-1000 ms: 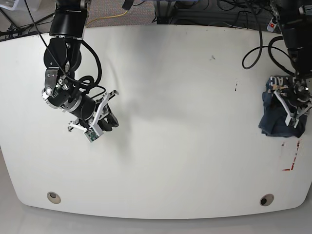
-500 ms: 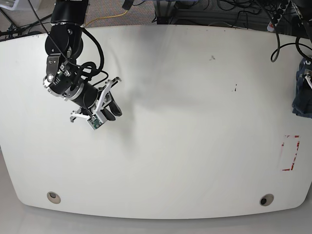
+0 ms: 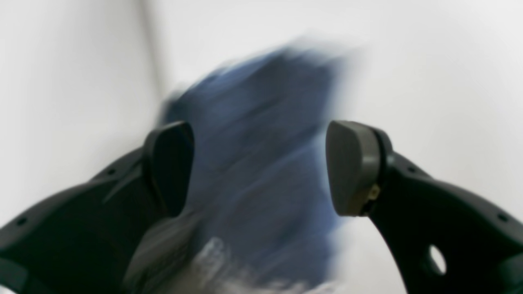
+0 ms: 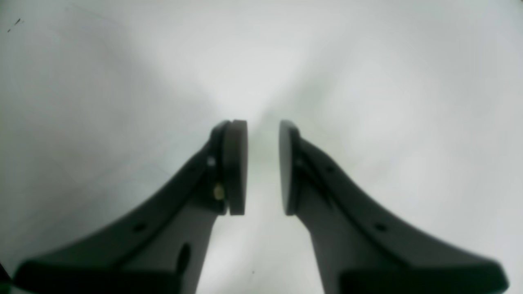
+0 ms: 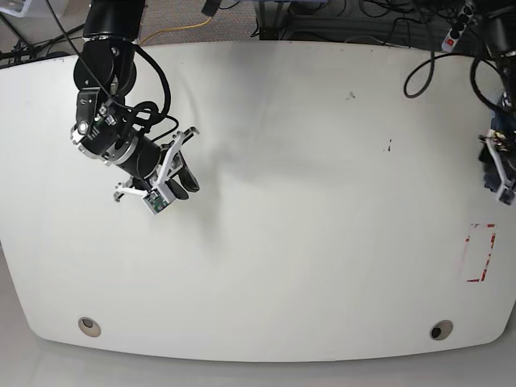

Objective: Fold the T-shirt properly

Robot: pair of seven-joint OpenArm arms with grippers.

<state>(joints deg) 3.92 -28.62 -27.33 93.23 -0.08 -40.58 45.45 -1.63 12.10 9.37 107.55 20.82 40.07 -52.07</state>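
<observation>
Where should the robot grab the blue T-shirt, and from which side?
The T-shirt looks neatly folded at the far edge of the table, under the open left hand. It is blurred, so no sleeve or hem shows. Best guess: come straight down from above and pinch the edge of the packet, since neatly folded cloth offers layers to grip there. The right hand is far away.

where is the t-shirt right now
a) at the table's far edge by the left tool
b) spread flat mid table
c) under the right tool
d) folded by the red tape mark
a: the T-shirt shows as a blue blur between the left tool's spread fingers; the right tool sees only bare table.
</observation>
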